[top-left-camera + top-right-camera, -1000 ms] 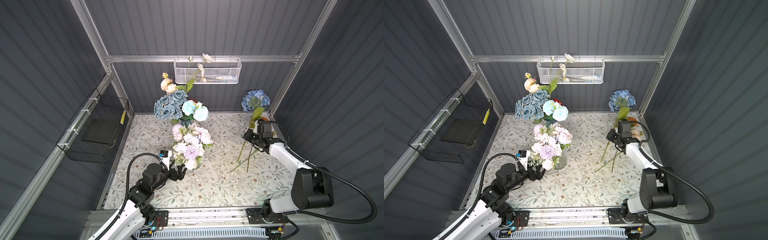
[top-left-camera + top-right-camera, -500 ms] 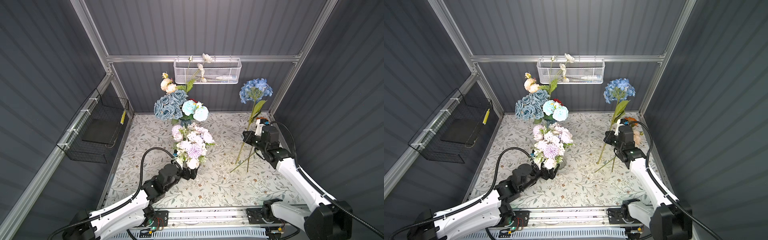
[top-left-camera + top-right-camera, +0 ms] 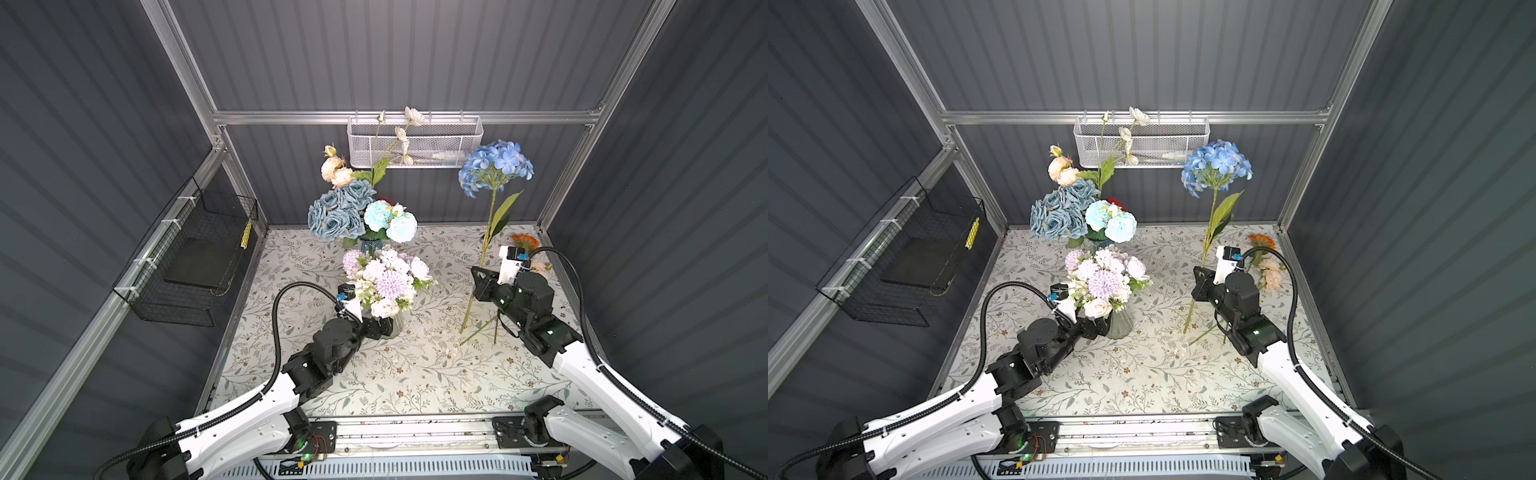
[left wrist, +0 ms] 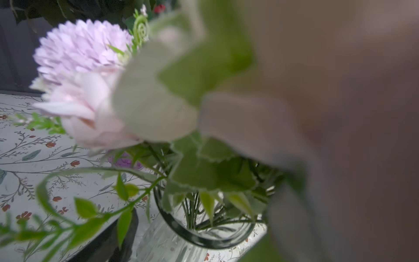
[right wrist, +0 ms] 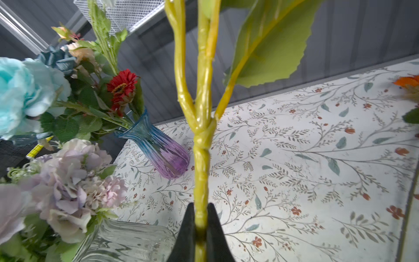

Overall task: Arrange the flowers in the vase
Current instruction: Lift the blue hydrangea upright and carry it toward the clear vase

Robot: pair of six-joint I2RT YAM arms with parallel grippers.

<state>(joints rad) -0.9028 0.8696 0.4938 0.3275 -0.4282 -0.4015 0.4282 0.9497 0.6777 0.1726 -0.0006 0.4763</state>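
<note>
- right gripper (image 5: 201, 207) pinching the stem of the blue hydrangea (image 3: 496, 168); flower held upright over the right side of the floral tablecloth (image 3: 415, 374)
- left gripper (image 3: 1096, 326) spread wide, just beside clear glass vase (image 3: 1121, 326) holding lilac/white bouquet (image 3: 386, 278); contact unclear
- blue-purple vase (image 5: 158, 149) at back holds dusty-blue roses (image 3: 336, 212), aqua puffs (image 3: 390, 220), red daisy (image 5: 122, 87)
- orange daisy (image 3: 524, 240) lying on cloth, far right edge

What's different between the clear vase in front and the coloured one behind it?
The clear vase is colourless glass; the coloured vase fades from blue at its flared rim to purple at its base. The clear vase holds lilac, white and pale pink blooms; the coloured vase holds dusty-blue roses, aqua blooms and a red daisy. Both are ribbed glass, standing on the tablecloth.
</note>
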